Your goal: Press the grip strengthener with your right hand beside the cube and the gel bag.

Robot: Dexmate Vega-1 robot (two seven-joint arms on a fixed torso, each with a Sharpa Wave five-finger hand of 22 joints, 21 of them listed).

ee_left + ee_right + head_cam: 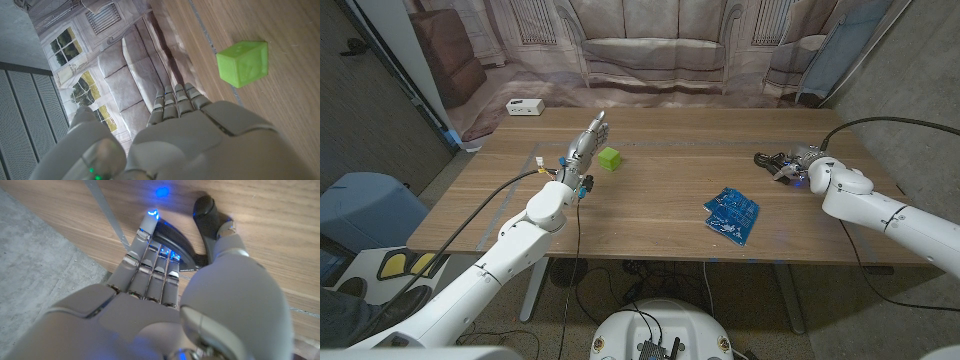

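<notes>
Grip strengthener (175, 240) inside right robot hand (165, 275)

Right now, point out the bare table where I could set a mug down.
The widest free patch lies between the green cube and the grip strengthener, behind the blue gel bag. The front edge between the left hand and the bag is also bare. It is crowded around the right hand, which touches the strengthener.

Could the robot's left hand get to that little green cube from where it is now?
Probably yes. The left hand stands open just beside the green cube, with only bare wooden table between them. The blue gel bag lies well off to the other side.
</notes>
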